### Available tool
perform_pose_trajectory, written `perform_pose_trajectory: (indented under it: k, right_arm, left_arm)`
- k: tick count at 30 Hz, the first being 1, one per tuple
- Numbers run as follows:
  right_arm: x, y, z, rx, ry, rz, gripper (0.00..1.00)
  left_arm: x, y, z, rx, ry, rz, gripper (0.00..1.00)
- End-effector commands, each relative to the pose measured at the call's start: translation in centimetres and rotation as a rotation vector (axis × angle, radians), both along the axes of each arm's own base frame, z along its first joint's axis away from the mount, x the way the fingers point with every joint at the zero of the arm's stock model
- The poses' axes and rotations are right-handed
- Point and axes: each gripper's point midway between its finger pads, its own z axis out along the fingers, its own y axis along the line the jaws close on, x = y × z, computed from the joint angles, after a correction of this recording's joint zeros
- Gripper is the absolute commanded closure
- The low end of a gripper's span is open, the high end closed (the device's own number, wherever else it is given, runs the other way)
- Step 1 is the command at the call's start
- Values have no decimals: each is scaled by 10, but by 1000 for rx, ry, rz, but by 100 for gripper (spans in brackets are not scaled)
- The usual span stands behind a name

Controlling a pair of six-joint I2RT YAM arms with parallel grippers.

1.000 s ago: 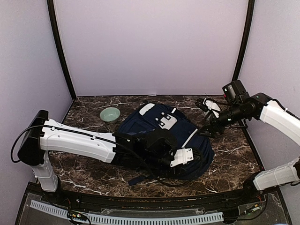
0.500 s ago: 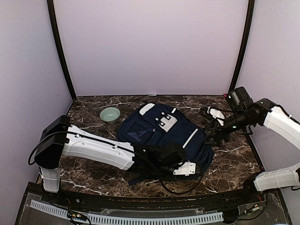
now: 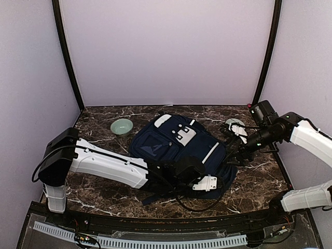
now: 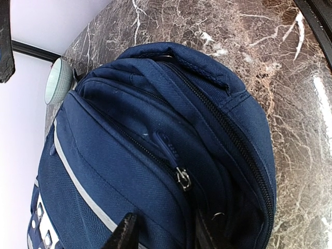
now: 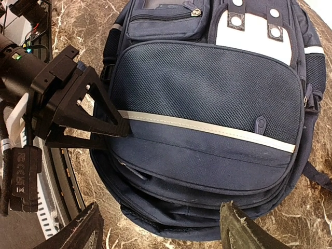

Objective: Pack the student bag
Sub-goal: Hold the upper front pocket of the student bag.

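Note:
The student bag (image 3: pixel 179 142), navy with pale stripes and a white slotted patch, lies flat mid-table with its top end toward the right front. My left gripper (image 3: pixel 206 168) is at that end. In the left wrist view its fingers straddle the bag's (image 4: pixel 129 150) front panel beside a metal zip pull (image 4: pixel 183 178), one finger on the striped outside and one in the dark opening, so the left gripper (image 4: pixel 166 224) is part open around the panel. My right gripper (image 3: pixel 235 153) hovers open just right of the bag; the right gripper (image 5: pixel 160 207) has nothing between its fingers, only the bag's layered top edge (image 5: pixel 207 171) below.
A pale green bowl (image 3: pixel 122 126) sits at the back left of the marble table (image 3: pixel 98 197). A small pale object (image 3: pixel 234 124) lies at the back right near the right arm. Purple walls enclose three sides; a cable rail runs along the near edge.
The left arm came down and its jaws narrowed onto the bag's front panel. The right gripper came down and nearer, beside the bag's right end.

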Motion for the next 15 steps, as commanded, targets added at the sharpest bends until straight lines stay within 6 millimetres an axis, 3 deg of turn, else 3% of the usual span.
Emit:
perform_pose_trajectory:
  k: [1,8,12,15]
  right_arm:
    - [-1,4,3,33,-8,21,23]
    - [-2,3,2,23,-10,37,26]
    - [-2,3,-2,12,-4,43,26]
    - [-3,3,-5,10,11,50,27]
  left_arm:
    - [6,1,12,-24,-33,2,63]
    - [12,3,6,6,-83,2,60]
    - [20,2,3,16,-137,21,65]
    - [22,0,6,4,-146,24,75]
